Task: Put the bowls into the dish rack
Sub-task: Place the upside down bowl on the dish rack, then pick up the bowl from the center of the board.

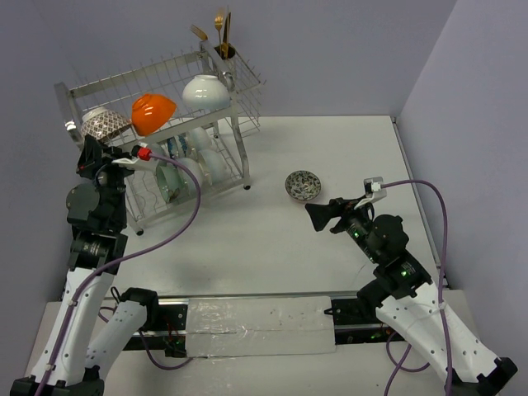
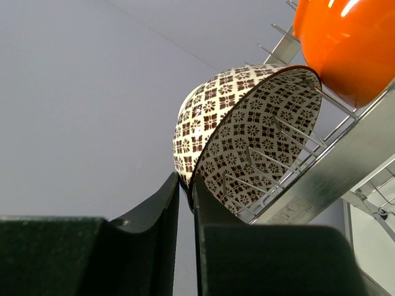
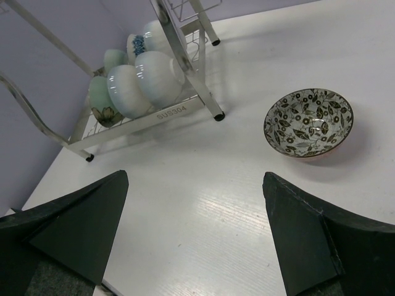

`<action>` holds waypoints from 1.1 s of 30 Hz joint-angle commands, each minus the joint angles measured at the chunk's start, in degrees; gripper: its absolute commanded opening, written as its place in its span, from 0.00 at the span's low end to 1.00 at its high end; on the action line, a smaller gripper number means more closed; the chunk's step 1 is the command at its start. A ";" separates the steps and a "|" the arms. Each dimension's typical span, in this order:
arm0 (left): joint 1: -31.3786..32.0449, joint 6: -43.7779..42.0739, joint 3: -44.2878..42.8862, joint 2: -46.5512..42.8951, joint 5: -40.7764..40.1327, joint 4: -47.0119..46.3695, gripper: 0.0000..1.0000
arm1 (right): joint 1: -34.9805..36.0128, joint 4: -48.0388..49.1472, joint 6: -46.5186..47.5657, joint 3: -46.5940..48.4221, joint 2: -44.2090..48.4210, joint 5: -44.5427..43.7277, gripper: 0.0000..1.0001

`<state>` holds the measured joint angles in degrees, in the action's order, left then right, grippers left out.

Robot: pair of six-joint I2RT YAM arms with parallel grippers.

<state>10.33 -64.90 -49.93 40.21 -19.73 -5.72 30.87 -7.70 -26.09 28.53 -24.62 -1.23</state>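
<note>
Left gripper [image 2: 187, 203] pinching bowl [image 2: 247, 129] rim at rack [image 2: 321, 179] edge; early release could drop it. Right gripper [image 3: 194, 228] wide open, empty.

Bare counter [image 3: 234, 160] lies open between the right gripper [image 3: 194, 179] and the leaf-patterned bowl [image 3: 308, 122]; the rack leg [image 3: 207, 92] stands left, seemingly clear

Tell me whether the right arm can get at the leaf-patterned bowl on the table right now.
Probably yes. The right gripper is open and faces the leaf-patterned bowl, which sits alone on the table with nothing between them.
</note>
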 commanded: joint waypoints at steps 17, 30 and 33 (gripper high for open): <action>-0.31 7.07 -2.45 1.10 -1.11 9.32 0.44 | 0.06 2.34 0.25 0.03 -0.34 -0.44 0.97; -0.31 14.88 -9.91 -0.21 3.11 18.80 0.89 | 0.06 2.43 0.07 -0.14 -0.95 -0.96 0.97; -0.31 17.60 -11.06 -0.83 3.90 20.56 0.98 | 0.06 2.34 -0.02 0.03 -1.30 -0.96 0.97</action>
<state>10.20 -51.75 -57.67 40.51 -17.93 12.51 30.87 -7.68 -26.09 28.53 -25.47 -1.50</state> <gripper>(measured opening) 0.967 0.970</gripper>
